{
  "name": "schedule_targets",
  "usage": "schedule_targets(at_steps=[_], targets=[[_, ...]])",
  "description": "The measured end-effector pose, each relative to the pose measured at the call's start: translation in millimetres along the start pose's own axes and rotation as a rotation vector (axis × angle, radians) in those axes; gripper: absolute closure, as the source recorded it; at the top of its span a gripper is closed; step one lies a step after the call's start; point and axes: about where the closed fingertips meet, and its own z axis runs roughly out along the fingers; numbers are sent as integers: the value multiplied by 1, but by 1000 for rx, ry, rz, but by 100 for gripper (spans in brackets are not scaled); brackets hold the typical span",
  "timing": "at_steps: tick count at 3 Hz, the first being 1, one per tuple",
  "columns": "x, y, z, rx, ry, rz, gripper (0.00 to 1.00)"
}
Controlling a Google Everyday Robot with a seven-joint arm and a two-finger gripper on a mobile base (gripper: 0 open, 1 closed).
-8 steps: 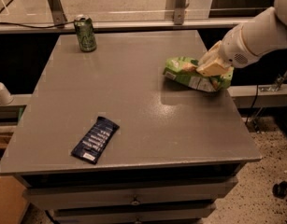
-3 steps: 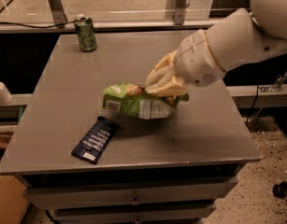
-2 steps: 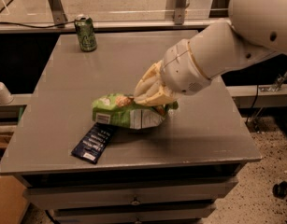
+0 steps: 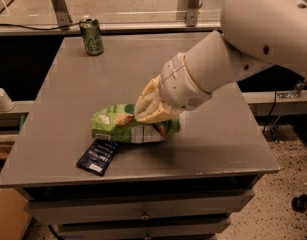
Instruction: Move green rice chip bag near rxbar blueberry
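The grey table (image 4: 218, 139) fills most of the view, a square top with a drawer front (image 4: 143, 209) below its near edge. My arm (image 4: 233, 59) is the next biggest thing: a thick white shell that comes in from about 2 o'clock and slopes down across the right half of the top toward the middle.

The bag (image 4: 118, 126) lies long side across, just to the 7 o'clock side of the table's centre. It is crumpled bright green foil with pictures of tan chips and a pale patch along its lower edge. I cannot tell whether its underside rests on the top or hangs just above it; a shadow lies close beneath it.

My gripper (image 4: 152, 109) is at the 2 o'clock end of the bag, at the tip of the arm. Its tan fingers (image 4: 145, 104) are opening at the foil there, by the bag's upper right part, so I am letting go of the bag.

The bar (image 4: 97, 157) lies flat at 7 o'clock from the bag, near the table's front edge, a dark navy wrapper with white text, tilted so that its long axis runs from 7 to 1 o'clock. Its upper end is just under the bag's lower left edge, and the two overlap in this view.

The can (image 4: 91, 35) stands upright at 11 o'clock, near the far left corner, well apart from the bag and the bar.
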Motion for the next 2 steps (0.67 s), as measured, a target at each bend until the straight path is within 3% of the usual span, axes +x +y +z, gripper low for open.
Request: schedule_targets(at_steps=[2], targets=[[7,1,5,0,22,11,13]])
